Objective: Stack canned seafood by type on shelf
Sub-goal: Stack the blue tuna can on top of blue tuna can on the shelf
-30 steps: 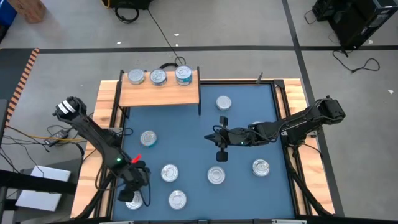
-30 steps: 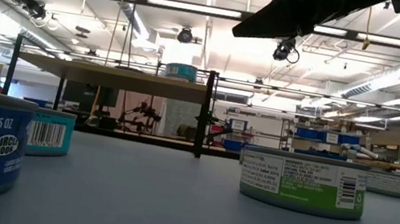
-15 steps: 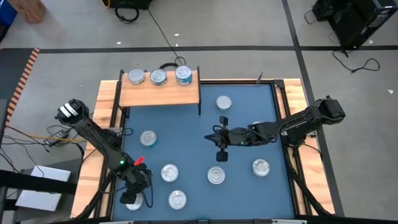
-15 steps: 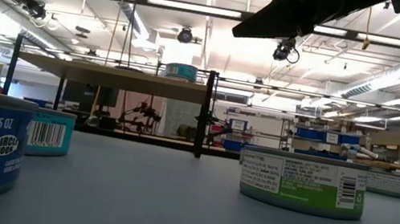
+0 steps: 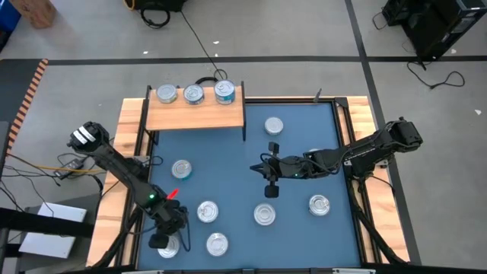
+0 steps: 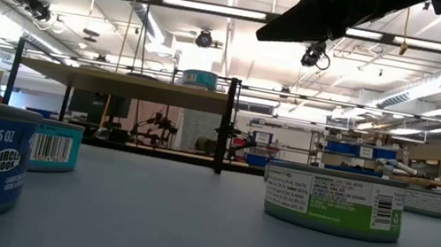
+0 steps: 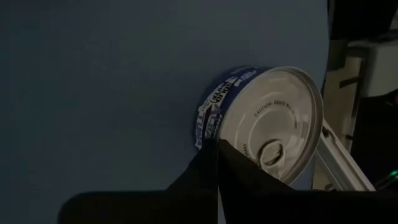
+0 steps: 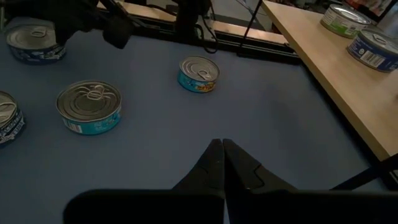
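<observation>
Left hand (image 5: pixel 167 237), fingers pressed together and gripping nothing, sits over the near-left corner of the blue desk (image 5: pixel 228 164) with its tips just above a blue-labelled tin (image 7: pixel 261 127) lying lid-up beneath, right hand (image 5: pixel 268 169) likewise closed mid-desk, three tins on the shelf (image 5: pixel 194 114) at the far-left edge.

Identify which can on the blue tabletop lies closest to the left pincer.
The blue-labelled can at the table's front-left corner: the left pincer, shut, hangs right over its lid, while the other loose cans sit apart from it.
</observation>
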